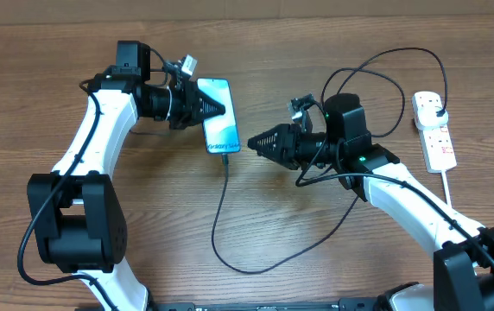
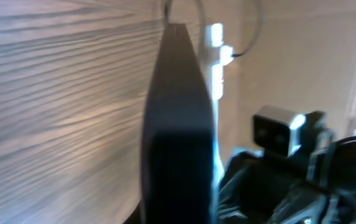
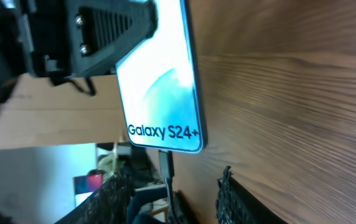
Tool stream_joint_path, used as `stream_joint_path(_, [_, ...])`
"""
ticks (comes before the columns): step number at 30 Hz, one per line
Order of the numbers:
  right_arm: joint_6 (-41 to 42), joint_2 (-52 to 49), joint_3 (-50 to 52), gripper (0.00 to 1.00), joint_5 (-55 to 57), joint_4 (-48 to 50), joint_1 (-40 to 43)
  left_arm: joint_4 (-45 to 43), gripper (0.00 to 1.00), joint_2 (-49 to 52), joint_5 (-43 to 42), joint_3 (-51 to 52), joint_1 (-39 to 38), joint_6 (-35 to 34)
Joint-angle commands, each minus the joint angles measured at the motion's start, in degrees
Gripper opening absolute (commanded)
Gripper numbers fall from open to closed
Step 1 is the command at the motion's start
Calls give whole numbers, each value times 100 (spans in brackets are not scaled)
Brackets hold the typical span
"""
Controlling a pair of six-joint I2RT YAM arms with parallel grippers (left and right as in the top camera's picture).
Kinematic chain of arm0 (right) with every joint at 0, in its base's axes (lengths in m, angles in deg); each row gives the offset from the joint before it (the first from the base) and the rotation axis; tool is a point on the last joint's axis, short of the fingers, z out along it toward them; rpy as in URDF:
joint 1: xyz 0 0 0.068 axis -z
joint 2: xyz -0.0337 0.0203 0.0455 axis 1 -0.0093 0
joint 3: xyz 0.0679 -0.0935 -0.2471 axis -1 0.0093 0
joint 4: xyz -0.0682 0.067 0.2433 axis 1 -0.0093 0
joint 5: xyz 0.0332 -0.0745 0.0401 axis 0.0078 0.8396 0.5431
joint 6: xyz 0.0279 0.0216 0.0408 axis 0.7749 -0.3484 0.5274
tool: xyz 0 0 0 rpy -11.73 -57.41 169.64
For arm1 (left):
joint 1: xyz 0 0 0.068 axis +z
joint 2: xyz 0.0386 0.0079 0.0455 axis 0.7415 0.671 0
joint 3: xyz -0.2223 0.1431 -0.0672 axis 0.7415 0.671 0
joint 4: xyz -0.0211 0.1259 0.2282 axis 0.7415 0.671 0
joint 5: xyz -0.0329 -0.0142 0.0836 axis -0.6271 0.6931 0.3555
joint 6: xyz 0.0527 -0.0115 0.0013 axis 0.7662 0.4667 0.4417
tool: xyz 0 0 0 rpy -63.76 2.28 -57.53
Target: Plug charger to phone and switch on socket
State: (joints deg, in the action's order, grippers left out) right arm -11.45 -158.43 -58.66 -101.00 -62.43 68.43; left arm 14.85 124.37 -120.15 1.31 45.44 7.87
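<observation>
Where the wooden table (image 1: 333, 52) runs out to the robot's far right lies the socket (image 1: 435, 130), a white strip with red switch markings and a thick white cord (image 1: 447, 186). It looks rigid and light. A push on a switch could likely slide it, so a press is best made straight down.

Left of centre is the phone (image 1: 219, 114), screen lit. The left gripper (image 1: 199, 104) is clamped on its upper end. The phone is a stiff, smooth slab with a glass face, probably slippery and easy to mark. The grip across its edges suits it better than pressure on the screen.

From the phone's lower end the charger (image 1: 217, 225) runs down in a loose loop, then up across the table toward the socket. It is thin, limp and light. A tug anywhere along it would likely drag the phone or pull the tip free, so the hard ends are the places to hold.

Just right of the phone, the right gripper (image 1: 256, 138) has its fingers spread and holds nothing.

At the socket's top sits the black plug (image 1: 437, 106), seemingly seated.

At the phone's lower edge, the connector (image 3: 165, 163) appears to be in the port.
</observation>
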Motion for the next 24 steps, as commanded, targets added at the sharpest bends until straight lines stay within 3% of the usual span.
stream_joint_path(1, [-566, -2, -39, 47, 306, -271, 22, 284, 4, -72, 566, -55, 17, 1019])
stream_joint_path(4, [-778, -2, -39, 47, 413, -610, 22, 540, 4, 31, 935, -55, 17, 1226])
stream_joint_path(12, [-1099, -2, -39, 47, 815, -1399, 11, 721, 4, 800, 944, -55, 17, 1316])
stream_joint_path(24, [-1224, -2, -39, 48, 1032, -1598, 11, 568, 4, 1290, 1261, -57, 26, 1311])
